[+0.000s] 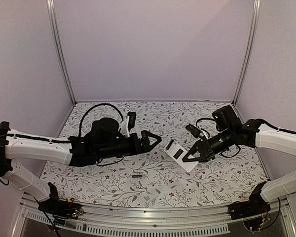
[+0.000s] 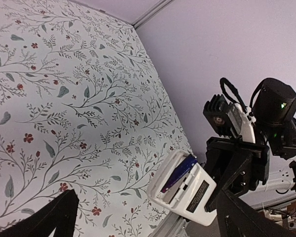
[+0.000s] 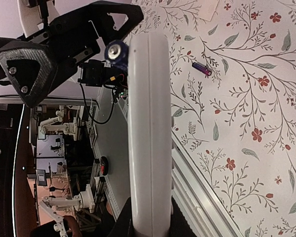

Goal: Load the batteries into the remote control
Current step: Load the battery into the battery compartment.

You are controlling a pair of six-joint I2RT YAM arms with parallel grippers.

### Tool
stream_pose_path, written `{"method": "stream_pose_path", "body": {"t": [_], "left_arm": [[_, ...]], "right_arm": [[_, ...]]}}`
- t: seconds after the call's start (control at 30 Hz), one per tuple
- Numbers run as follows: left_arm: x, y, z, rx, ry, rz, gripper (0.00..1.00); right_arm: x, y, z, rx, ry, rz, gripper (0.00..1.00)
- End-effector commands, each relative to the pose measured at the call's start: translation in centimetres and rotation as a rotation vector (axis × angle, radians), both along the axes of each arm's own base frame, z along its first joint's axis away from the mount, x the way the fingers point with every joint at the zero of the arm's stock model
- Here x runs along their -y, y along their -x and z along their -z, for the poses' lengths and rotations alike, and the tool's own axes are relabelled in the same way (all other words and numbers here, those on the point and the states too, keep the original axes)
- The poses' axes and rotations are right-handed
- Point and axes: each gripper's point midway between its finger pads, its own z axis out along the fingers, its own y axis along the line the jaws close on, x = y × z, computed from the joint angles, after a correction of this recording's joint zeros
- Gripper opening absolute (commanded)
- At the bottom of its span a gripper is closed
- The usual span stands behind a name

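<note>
My right gripper (image 1: 197, 151) is shut on the white remote control (image 1: 179, 153) and holds it above the table with its open recess toward the left arm. In the left wrist view the remote (image 2: 200, 195) has its recess open, and one dark blue battery (image 2: 180, 172) lies slanted in it. Edge-on in the right wrist view, the remote (image 3: 148, 123) has that battery's end (image 3: 115, 50) poking out at its left side. A second battery (image 1: 136, 175) lies loose on the table, also seen in the right wrist view (image 3: 201, 68). My left gripper (image 1: 155, 140) is open and empty, just left of the remote.
The table has a floral-print cover (image 1: 153, 187) with a metal rail at its near edge (image 1: 153, 218). Pale walls (image 1: 153, 49) close the back and sides. Black cables (image 1: 96, 108) loop over the left arm.
</note>
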Motion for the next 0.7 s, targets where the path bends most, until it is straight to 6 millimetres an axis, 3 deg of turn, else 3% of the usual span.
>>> {"method": "stream_pose_path", "body": {"t": [0.0,0.33,0.67], "left_arm": [[2.4,0.6,-1.7,-0.084,0.182,-0.018,0.99],[5.2,-0.2,-0.7,-0.169,0.298,-0.066,0.99],[6.2,-1.0,-1.0,-0.229,0.399,-0.092,0.88]], "right_arm": [[-1.3,-1.5,-2.1,0.044,-0.065,0.029,0.0],[-1.3,-1.8,-2.1,0.031,-0.062,0.055,0.0],[-1.2,-1.9,-1.9,0.044,-0.054,0.061,0.0]]}}
